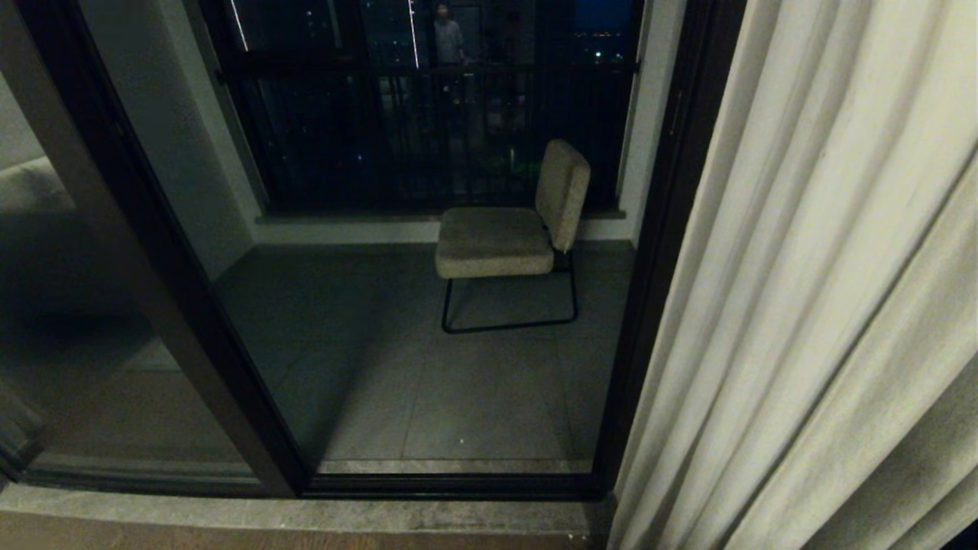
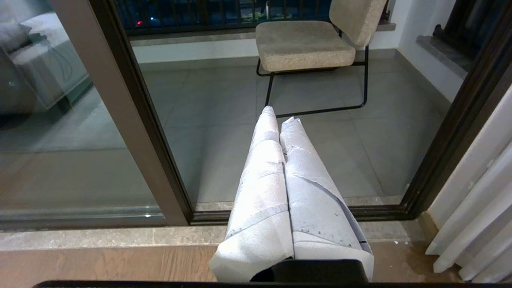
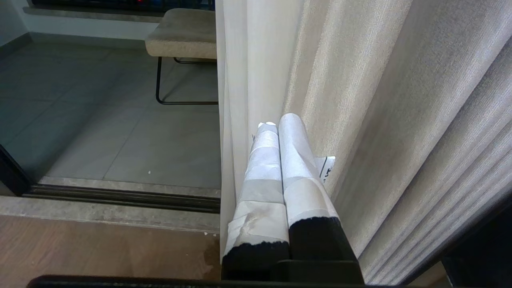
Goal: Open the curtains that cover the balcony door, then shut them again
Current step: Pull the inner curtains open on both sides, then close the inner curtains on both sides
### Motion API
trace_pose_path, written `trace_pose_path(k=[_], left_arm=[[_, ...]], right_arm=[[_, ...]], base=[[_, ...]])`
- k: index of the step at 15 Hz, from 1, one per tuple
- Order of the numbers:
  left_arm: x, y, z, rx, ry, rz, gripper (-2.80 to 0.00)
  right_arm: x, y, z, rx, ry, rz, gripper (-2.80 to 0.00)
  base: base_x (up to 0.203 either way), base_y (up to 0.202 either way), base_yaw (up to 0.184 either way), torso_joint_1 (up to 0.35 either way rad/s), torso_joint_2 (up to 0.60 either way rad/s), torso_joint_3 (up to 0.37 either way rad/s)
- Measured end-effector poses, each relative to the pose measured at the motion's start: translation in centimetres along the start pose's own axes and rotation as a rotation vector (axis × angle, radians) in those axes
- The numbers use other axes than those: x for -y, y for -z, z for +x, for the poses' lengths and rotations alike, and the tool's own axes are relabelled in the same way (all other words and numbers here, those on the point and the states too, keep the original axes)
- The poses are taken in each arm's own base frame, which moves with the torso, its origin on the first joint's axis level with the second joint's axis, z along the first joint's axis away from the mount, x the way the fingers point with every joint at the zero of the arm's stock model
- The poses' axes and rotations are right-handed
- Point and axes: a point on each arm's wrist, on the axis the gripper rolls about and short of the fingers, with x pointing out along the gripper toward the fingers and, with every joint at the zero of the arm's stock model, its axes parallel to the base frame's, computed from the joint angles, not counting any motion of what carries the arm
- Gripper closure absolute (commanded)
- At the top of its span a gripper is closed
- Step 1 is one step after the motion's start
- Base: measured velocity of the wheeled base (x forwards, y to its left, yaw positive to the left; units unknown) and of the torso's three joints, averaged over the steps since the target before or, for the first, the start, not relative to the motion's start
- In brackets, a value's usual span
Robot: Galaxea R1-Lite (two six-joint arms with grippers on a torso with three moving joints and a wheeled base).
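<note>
The cream curtains hang bunched at the right of the head view, off the glass. The balcony door shows as a tall pane in a dark frame; through it the balcony floor is visible. Neither arm shows in the head view. My left gripper is shut and empty, its white-wrapped fingers pressed together, pointing at the glass above the door sill. My right gripper is also shut and empty, right next to the curtains at their inner edge; whether it touches the fabric I cannot tell.
A beige padded chair on a black metal frame stands on the balcony beyond the glass, before a black railing. A stone sill and wooden floor run along the door. A second glass pane lies to the left.
</note>
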Motion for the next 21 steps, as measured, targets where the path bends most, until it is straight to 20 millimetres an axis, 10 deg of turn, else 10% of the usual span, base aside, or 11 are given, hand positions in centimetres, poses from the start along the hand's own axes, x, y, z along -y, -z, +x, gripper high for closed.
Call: trace_pose_path(k=[21], left_arm=[[0.0,0.0,0.0,0.0,0.0,0.0,0.0]], right_arm=[[-0.06,-0.04,0.0,0.006,-0.026,-0.093,0.0]], base=[[0.0,0.0,0.0,0.0,0.0,0.0]])
